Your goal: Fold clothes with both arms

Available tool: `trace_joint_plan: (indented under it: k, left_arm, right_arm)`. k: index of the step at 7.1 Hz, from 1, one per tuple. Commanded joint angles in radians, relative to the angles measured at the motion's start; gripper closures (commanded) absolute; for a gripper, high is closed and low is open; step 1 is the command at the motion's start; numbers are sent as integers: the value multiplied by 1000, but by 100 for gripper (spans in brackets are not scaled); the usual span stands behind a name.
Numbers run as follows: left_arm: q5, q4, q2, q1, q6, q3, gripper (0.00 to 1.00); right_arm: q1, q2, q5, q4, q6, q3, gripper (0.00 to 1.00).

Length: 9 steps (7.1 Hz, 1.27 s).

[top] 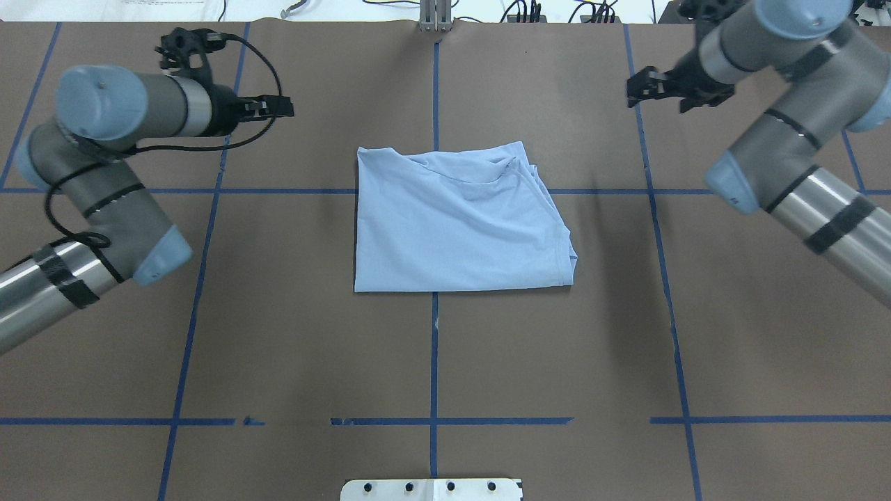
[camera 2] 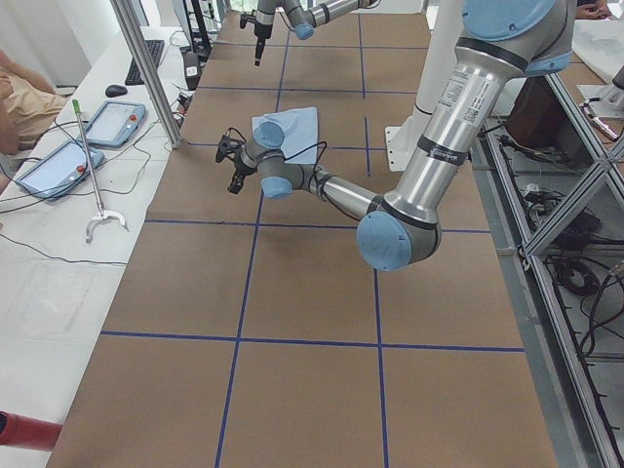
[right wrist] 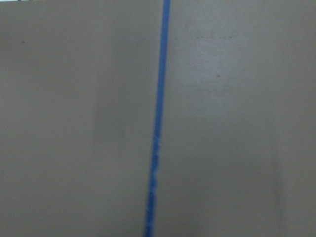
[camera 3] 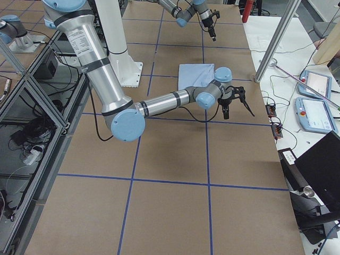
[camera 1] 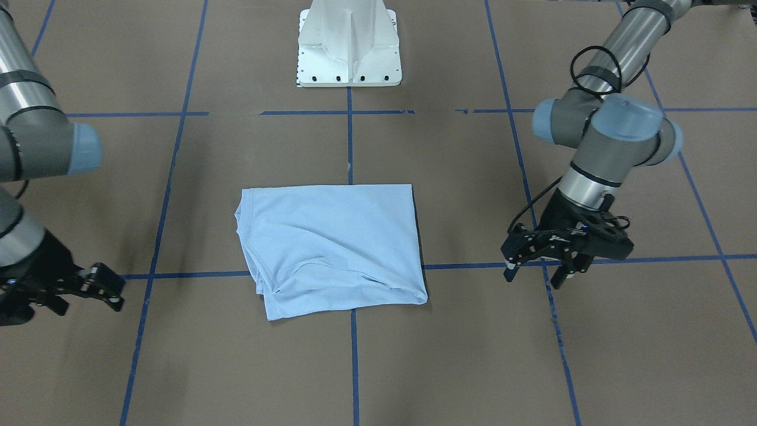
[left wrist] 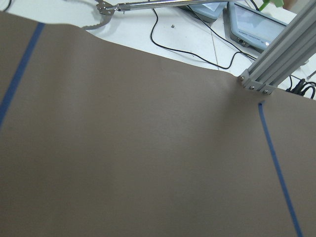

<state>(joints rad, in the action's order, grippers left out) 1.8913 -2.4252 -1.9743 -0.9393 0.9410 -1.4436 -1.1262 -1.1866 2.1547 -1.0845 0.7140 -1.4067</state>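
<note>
Table point(top: 278, 334): brown surface.
T-shirt point(top: 452, 223): light blue, folded (rumpled along one side), lying mid-table.
Left gripper point(camera 1: 534, 279): fingers spread, holding nothing, well apart from the shirt.
Right gripper point(camera 3: 239, 112): the same, spread wide, near the far edge.

no legible text, sticker point(camera 2: 450, 90) on left arm point(camera 2: 424, 166) too small to read
</note>
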Motion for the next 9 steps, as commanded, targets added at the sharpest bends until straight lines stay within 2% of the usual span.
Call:
trace_joint_plan:
  k: [1,3,4,5,6,7,8,9]
  left_arm:
    - [187,21,148,-183,-362,-23,0]
    - [328,278,167,-405,-741,-34,0]
    - [362,440,166,-526,-948,-35,0]
    - [406,609,166,-586,-1058,-38,0]
    - [411,743,167,-648,-1123,-69,0]
    - [401,852,217,-648,-1130,-125,0]
    - [400,845,298,-645,-1121,-179,0]
    - [402,838,334,-644,-1123,-185,0]
  right_arm:
    - [-183,-184,141,-82,-354,-24,0]
    - [-326,-337,252,-135,-581,-51,0]
    - [-372,-369,263,-137,-596,-51,0]
    - [-368,-366,260,-194,-597,-49,0]
    - [-362,-363,254,-265,-610,-70,0]
    - [-362,-358,242,-331,-652,-96,0]
    - [-366,-347,199,-421,-721,-142,0]
    - [-379,-343,151,-536,-801,-205,0]
